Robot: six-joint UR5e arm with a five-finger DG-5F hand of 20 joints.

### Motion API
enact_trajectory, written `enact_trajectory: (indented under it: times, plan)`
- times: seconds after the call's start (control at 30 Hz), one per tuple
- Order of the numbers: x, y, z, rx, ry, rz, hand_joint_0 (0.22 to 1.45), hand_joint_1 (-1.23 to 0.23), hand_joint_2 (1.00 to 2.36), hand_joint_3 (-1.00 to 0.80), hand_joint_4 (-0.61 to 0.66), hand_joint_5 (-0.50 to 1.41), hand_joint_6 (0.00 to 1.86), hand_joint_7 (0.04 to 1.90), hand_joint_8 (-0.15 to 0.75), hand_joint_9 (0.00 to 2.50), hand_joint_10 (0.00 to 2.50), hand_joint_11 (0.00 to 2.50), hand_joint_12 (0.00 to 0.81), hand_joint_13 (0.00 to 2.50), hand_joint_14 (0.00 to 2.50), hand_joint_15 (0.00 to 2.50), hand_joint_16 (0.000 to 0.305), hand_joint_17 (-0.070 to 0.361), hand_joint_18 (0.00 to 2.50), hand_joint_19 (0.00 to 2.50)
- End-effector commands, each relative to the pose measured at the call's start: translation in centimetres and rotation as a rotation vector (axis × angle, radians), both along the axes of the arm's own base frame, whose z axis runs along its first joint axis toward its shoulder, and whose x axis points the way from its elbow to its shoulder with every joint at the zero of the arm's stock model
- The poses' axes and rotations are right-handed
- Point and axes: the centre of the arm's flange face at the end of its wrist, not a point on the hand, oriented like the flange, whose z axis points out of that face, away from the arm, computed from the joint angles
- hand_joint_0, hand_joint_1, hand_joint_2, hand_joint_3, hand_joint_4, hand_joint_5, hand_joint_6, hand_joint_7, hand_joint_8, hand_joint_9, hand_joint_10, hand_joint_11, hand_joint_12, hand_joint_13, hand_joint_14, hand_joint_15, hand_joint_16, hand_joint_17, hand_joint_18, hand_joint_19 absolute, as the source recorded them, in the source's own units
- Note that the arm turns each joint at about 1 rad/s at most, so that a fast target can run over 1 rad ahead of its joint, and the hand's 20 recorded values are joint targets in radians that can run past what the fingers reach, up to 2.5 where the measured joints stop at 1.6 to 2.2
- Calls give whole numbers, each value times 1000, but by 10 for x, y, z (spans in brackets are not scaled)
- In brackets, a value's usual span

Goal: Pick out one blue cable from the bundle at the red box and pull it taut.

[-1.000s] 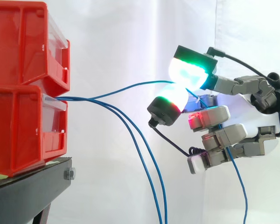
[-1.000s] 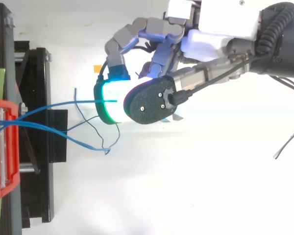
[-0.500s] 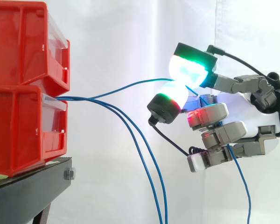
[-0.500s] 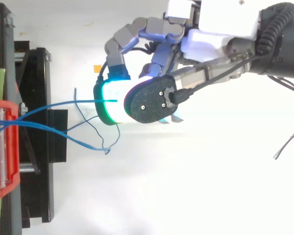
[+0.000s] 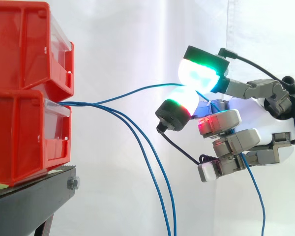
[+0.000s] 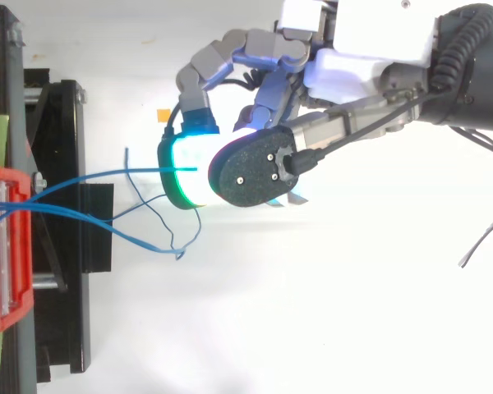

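Change: almost none; my hand [image 5: 278,129] stays right of the red box [image 5: 19,132], and the pull is not advancing.
Grasp: two glowing pads [image 5: 199,73] pinch one blue cable [image 5: 137,90].
Cable: bowed from box to pinch; I judge it not yet taut.
Surface: black stand [image 5: 34,196] under the box.
Room: white curtain [image 5: 123,39] behind.

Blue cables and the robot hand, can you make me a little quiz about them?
1. True or false: the hand pinches one blue cable between its glowing pads.
2. Which bin do the cables come out of? A: the upper one. B: the lower red bin. C: neither.
3. Fill in: besides the pinched one, ___ other blue cables hang down loose in the side view.

Key: 1 true; 2 B; 3 two.
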Motion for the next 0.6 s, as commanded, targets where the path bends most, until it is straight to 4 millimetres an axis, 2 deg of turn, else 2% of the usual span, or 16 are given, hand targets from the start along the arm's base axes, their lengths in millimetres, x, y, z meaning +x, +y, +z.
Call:
enact_trajectory:
  times: [0.0,0.57]
  plan:
    - [0,1,0,-2,0,1,785,-761,1014,-373,-377,-220,967,1272,128,1282,23,1338,222,1351,18,1429,41,92,675,765]
    - [0,1,0,-2,2,1,786,-756,1014,-369,-377,-219,968,1265,129,1291,22,1340,214,1364,20,1434,41,93,679,786]
